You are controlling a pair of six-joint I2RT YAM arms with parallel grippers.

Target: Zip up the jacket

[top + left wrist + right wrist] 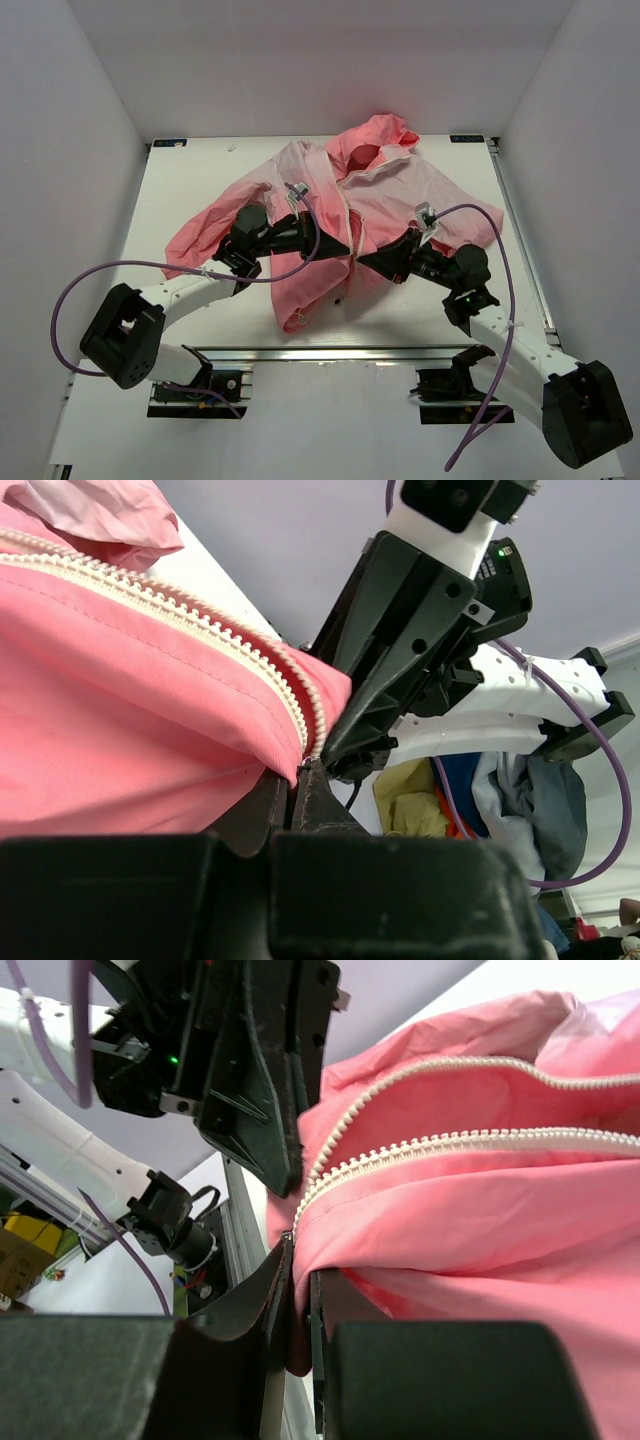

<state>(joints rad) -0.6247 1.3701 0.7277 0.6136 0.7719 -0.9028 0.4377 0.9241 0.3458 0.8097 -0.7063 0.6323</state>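
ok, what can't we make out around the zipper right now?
- Slider: seen in no view; in the top view the left gripper and right gripper cover where they meet on the jacket.
- Zipper bottom ends, joined or not: both wrist views, lost inside each grip.
- Teeth: top view, too small to see.

The jacket (390, 195) is thin matt cloth; its zipper teeth (450, 1143) look white plastic.

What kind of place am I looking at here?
Probably a robotics lab test booth: plain white walls enclose a white table; two arms bolted to a metal rail work on a pink jacket.
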